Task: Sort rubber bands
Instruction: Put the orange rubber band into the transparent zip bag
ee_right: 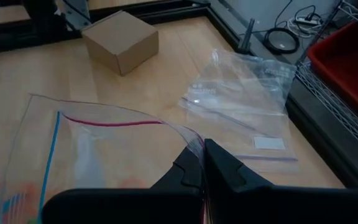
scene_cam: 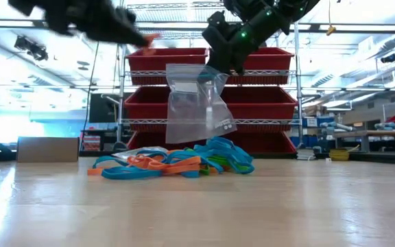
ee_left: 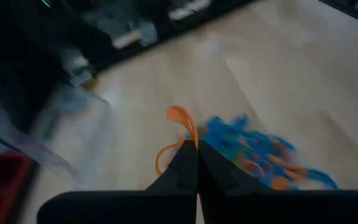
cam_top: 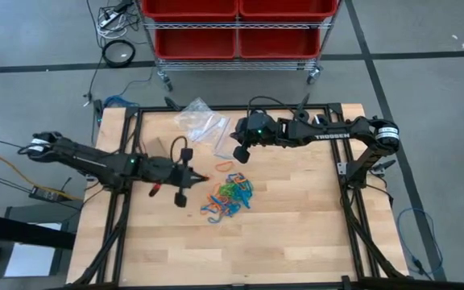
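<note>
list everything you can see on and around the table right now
bands: many; orange, blue, green; pile mid-table
orange band: one, in left pincer
held bag: one, clear, hanging from right pincer
spare bags: a few, clear, table's far edge
box: one, brown, far left of table
bins: red, on wire rack behind table
table: one, light wood
left pincer: shut on orange band
right pincer: shut on bag's rim
</note>
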